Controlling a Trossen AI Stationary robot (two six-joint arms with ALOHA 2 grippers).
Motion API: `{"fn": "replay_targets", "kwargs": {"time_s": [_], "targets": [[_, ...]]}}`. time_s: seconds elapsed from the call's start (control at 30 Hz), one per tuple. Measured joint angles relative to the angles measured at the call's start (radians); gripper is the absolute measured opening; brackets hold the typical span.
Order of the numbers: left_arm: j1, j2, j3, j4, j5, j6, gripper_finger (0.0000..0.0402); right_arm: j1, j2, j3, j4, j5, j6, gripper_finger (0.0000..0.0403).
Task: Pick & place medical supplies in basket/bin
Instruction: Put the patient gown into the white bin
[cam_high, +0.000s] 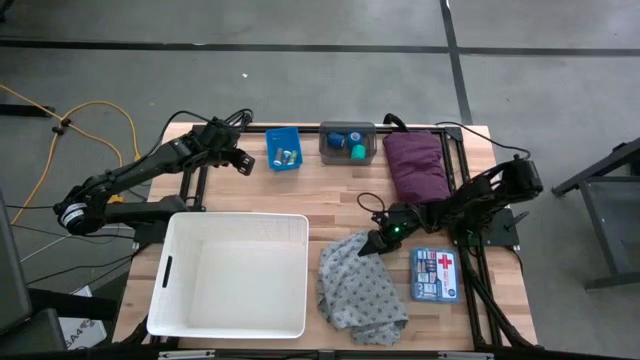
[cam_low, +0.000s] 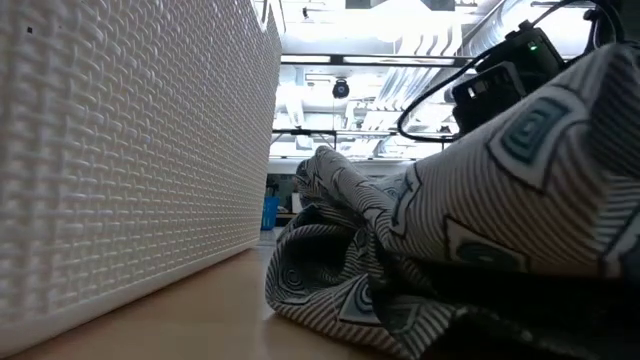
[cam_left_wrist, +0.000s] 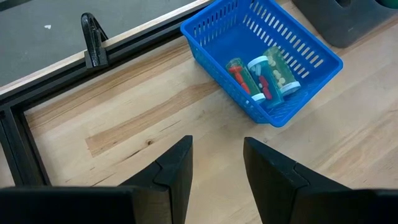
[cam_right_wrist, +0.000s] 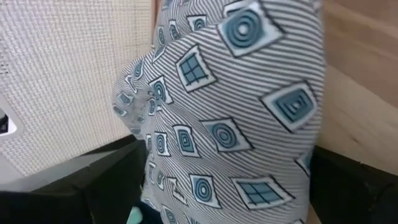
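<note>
The grey patterned cloth (cam_high: 360, 290) lies crumpled on the table just right of the white basket (cam_high: 170, 270). My right gripper (cam_high: 374, 242) is at the cloth's far right corner and is open around it. In the right wrist view the cloth (cam_right_wrist: 230, 106) fills the picture. My left gripper (cam_left_wrist: 217, 168) is open and hovers over bare table near the small blue bin (cam_left_wrist: 267, 56), which holds the vials (cam_left_wrist: 264, 78). The tape rolls (cam_high: 350, 143) sit in the small grey bin. The maroon cloth (cam_high: 414, 165) lies folded at the far right. My right gripper does not hold the grey cloth yet: the far right corner (cam_right_wrist: 224, 180) is between the two open fingers (cam_right_wrist: 118, 180). The fingers slant down from the table's right. That corner lies broad and loose. The rest of the cloth lies slack on the table (cam_low: 330, 290).
A blue first-aid box (cam_high: 435, 275) lies right of the cloth, under my right arm. The basket's woven wall (cam_low: 130, 150) stands close beside the cloth. The small grey bin (cam_high: 348, 142) sits at the far edge between the blue bin (cam_high: 284, 148) and the maroon cloth.
</note>
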Motion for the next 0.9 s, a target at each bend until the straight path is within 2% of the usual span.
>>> {"fn": "replay_targets", "kwargs": {"time_s": [0.27,0.63,0.9], "targets": [[0.000,0.000,0.000,0.000,0.000,0.000,0.0136,0.000,0.036,0.016,0.030,-0.037,-0.017,0.0370],[0.000,0.000,0.000,0.000,0.000,0.000,0.0136,0.000,0.037,0.016,0.018,-0.033,-0.021,0.0248],[0.000,0.000,0.000,0.000,0.000,0.000,0.0136,0.000,0.039,0.015,0.015,-0.020,-0.048,0.0187]]}}
